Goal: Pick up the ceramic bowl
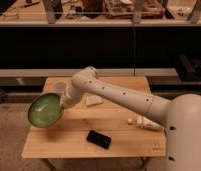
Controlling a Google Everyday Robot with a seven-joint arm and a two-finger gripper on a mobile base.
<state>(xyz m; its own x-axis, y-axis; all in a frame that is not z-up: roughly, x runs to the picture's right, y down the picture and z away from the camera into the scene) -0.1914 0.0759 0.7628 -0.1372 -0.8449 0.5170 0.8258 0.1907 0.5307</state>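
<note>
Green ceramic bowl [45, 110] is tilted and lifted off the wooden table [69, 140], held at its right rim by the gripper [64, 103], closed on it. Black phone [99, 139] lies below-right of the gripper; pale cup [59, 87] just behind it.

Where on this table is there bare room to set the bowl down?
The claw holds the glossy green ceramic bowl tilted off the wooden table's left edge. Bare: the front-left, bordered by the black phone. Crowded: mid-right, around the small white pieces.
</note>
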